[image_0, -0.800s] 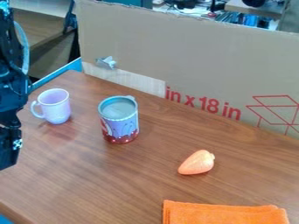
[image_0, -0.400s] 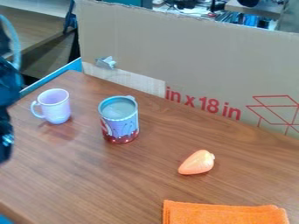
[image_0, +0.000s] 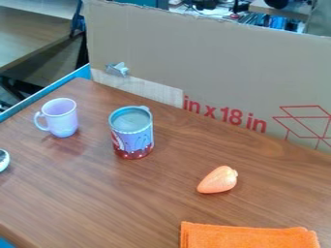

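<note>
We could not tell whether the gripper was open, closed or holding anything. On the wood-grained desk (image_0: 97, 203), we observed the lavender mug (image_0: 63, 118) standing upright near the left edge, toward the far-left corner, with its handle turned to that edge. Well apart from it, on the side toward the right edge, we noted the printed mug (image_0: 134, 135), also upright, with a teal rim, a grey interior and a red base. Farther toward the right edge, and closer to the near edge than both mugs, we recorded the orange toy vegetable (image_0: 218, 180) lying on its side, its tapered end directed toward the near-left corner. Nearer still to the near edge, we saw the folded orange cloth (image_0: 249, 236), flat and apart from the toy. By the left edge, we found the white rounded object (image_0: 3, 160), with a dark area on its surface; we could not identify it. Along the far edge we noted the cardboard panel (image_0: 226, 58), bearing red print, the pale strip (image_0: 152, 92) and the silvery piece (image_0: 117, 69). We traced the blue border (image_0: 81, 72) along the left edge.
</note>
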Robot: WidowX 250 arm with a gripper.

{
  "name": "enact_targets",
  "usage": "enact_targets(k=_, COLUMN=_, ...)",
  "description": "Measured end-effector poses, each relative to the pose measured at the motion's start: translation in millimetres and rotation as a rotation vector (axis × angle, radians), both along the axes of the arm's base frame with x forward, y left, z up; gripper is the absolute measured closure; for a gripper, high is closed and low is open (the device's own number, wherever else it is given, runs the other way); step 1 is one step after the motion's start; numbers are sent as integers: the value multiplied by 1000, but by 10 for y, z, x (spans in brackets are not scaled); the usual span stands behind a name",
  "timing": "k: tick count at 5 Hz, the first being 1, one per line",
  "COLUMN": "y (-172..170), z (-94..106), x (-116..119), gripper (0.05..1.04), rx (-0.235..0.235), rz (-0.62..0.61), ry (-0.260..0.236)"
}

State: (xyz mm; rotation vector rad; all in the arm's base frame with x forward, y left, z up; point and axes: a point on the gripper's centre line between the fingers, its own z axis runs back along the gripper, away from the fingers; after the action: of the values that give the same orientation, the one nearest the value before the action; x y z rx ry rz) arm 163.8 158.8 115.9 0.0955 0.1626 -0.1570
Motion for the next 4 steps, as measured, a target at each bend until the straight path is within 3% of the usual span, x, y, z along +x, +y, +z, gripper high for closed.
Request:
enact_targets(k=1, y=273, z=-55, x=70, gripper=84, rx=34, rz=21, ry=6)
enact_targets(k=4, y=525, z=-394, x=178, gripper=84, rx=3, rz=81, ry=51)
